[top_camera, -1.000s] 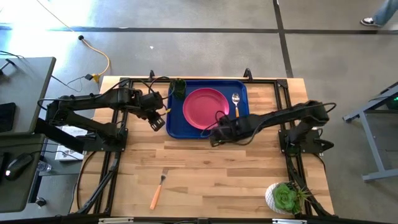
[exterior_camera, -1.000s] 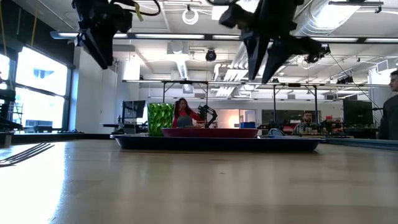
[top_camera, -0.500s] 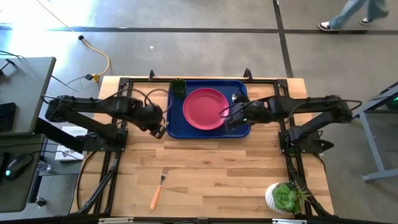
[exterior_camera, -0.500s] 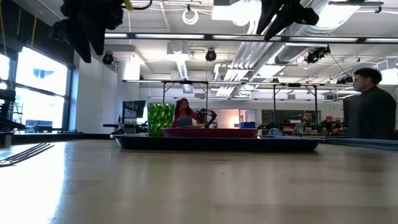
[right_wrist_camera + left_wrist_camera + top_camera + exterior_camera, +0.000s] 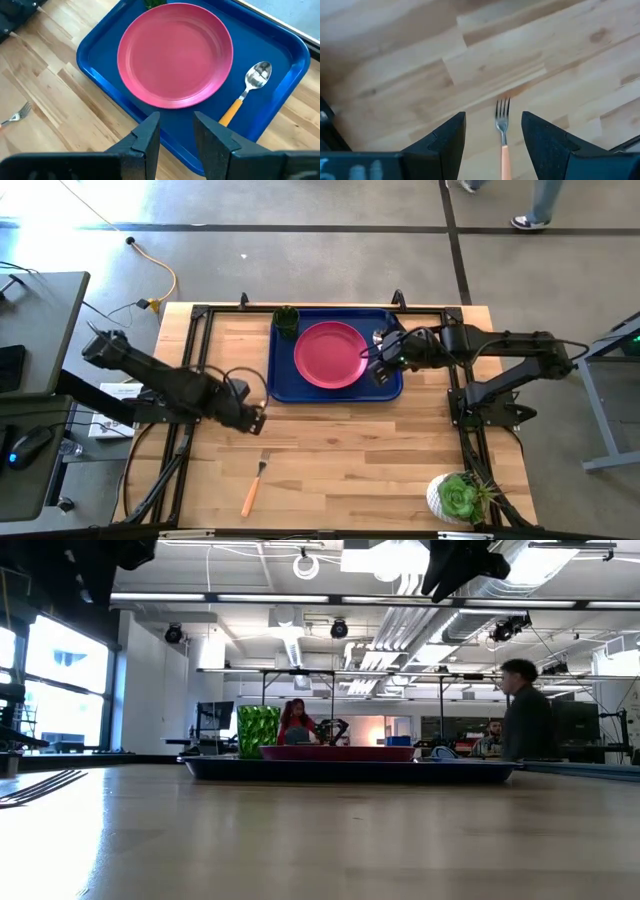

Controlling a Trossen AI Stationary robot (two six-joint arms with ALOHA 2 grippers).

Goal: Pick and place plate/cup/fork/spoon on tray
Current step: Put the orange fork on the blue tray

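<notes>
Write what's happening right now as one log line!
plate, cup, spoon: on tray | fork: on table | left gripper: open above fork | right gripper: open over tray

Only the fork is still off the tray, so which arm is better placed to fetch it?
Left. The left gripper hangs open near the fork, framing it between its fingers; the right gripper is over the tray.

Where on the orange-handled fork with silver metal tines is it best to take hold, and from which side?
Probably the middle of the orange handle of the silver-tined fork, from straight above. It lies flat and alone on the wooden table, so the open left pincer should close across the slim handle.
</notes>
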